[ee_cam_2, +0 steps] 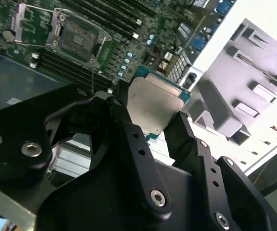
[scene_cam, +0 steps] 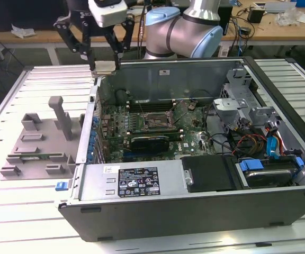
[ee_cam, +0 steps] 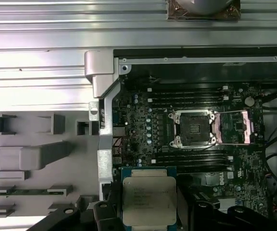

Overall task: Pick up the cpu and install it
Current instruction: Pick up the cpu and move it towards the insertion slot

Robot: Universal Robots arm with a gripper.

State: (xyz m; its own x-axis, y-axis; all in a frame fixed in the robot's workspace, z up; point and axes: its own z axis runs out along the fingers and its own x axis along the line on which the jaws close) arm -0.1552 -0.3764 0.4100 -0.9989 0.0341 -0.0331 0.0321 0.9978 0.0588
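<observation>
The cpu (scene_cam: pixel 104 67), a flat square chip with a silver top, hangs in the air over the far corner of the open computer case (scene_cam: pixel 195 211) at the exterior view's left. My gripper (scene_cam: pixel 104 64) is shut on it, one black finger on each side edge. In both wrist views the cpu (ee_cam_2: pixel 155 103) (ee_cam: pixel 148 196) sits level between the fingers (ee_cam_2: pixel 124 120), silver face toward the cameras. The motherboard's cpu socket (scene_cam: pixel 153 120) (ee_cam: pixel 194 127) (ee_cam_2: pixel 78 38) lies below, off to one side of the chip. Its retention frame (ee_cam: pixel 234 126) is folded open beside it.
A grey plastic tray (scene_cam: pixel 41 143) (ee_cam: pixel 32 159) with raised blocks lies on the slatted table at the exterior view's left of the case. Inside the case are a black graphics card (scene_cam: pixel 150 142), memory slots, a power supply (scene_cam: pixel 136 182), cables and drive bays (scene_cam: pixel 263 153). The arm's elbow (scene_cam: pixel 184 32) stands behind the case.
</observation>
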